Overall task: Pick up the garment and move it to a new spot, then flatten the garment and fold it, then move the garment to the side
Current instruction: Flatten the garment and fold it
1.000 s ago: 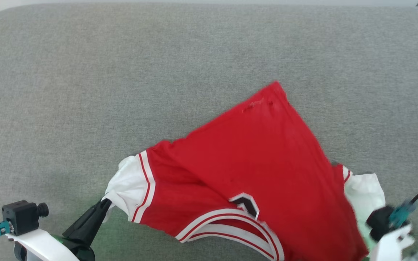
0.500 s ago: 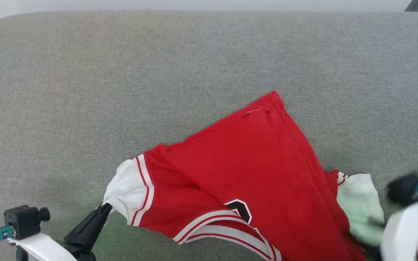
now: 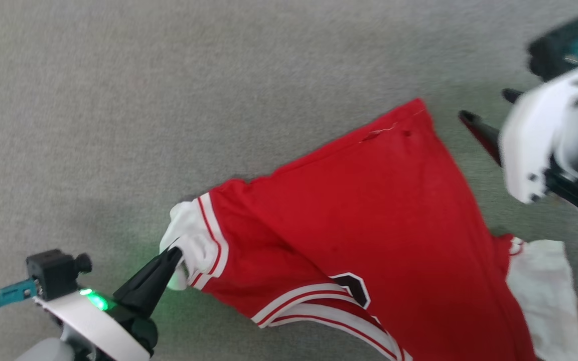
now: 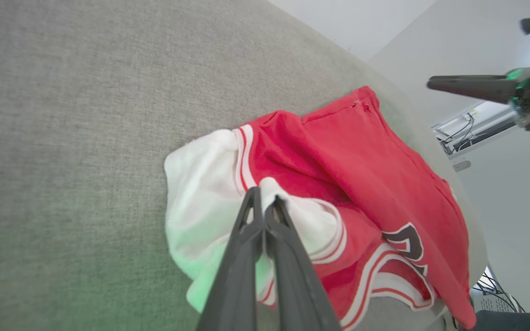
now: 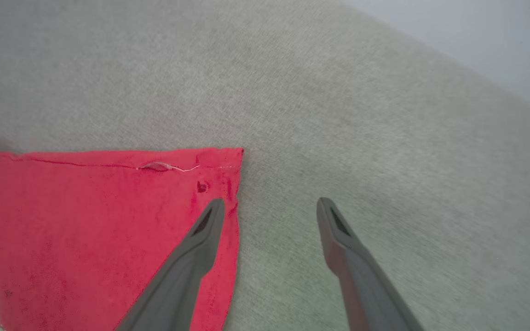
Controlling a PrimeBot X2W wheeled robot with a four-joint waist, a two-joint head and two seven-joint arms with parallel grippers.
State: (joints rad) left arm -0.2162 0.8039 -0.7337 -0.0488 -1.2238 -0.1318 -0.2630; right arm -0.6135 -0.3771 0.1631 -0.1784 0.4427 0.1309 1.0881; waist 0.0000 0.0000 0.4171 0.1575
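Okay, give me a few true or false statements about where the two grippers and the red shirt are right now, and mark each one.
1. The left gripper is shut on the white sleeve of the garment. True.
2. The right gripper is clamped on the garment's hem corner. False: it is open beside that corner, with nothing between its fingers.
3. The garment lies on a grey fabric surface. True.
4. The garment is folded into a neat square. False: it is spread unevenly and not yet folded, and the sleeve at the left gripper is bunched.
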